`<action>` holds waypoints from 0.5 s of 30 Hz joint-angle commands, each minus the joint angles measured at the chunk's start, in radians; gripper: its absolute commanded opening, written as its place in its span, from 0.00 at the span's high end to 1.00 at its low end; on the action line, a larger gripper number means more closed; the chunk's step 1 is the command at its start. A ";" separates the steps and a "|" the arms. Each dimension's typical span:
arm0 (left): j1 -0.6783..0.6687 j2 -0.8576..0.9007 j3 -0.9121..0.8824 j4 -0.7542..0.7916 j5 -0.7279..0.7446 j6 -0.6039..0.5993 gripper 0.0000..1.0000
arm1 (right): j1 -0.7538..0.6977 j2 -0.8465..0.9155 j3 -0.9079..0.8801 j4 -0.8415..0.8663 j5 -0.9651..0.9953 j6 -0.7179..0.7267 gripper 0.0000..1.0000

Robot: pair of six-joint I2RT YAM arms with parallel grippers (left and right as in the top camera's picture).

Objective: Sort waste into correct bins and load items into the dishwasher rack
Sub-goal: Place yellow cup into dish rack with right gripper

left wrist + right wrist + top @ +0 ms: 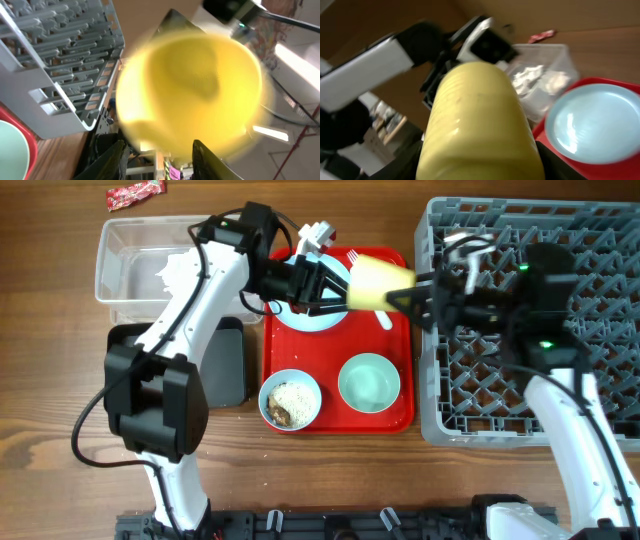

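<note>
On a wooden table (40,360): dishwasher rack (600,240) at right, red tray (275,350) centre, clear plastic tub (115,250) with tissues (165,272) upper left. Above tray's top, right gripper (418,298) clamping small yellow cup (380,280); left gripper (335,280) at its mouth, grip impossible to tell. Lower down, pale blue bowl (268,392) with crumbs (292,398).

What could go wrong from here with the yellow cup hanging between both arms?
1. The yellow cup is in mid-air between the left gripper and the right gripper. Both wrist views are blurred, so I cannot tell which jaws truly hold it. An early release would likely drop it.
2. It hangs over the red tray, so a fall could hit the pale blue plate or scatter rice from the pale blue bowl.
</note>
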 commanded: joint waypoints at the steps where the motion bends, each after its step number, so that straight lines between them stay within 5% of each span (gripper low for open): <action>1: 0.023 -0.012 0.006 -0.002 0.024 0.009 0.57 | -0.157 -0.018 0.017 -0.054 0.039 -0.001 0.56; 8: 0.054 -0.012 0.006 -0.001 -0.136 0.010 0.53 | -0.352 -0.073 0.059 -0.392 0.200 -0.063 0.58; 15: 0.055 -0.012 0.006 0.002 -0.477 0.009 0.46 | -0.327 -0.112 0.351 -0.927 0.631 -0.167 0.59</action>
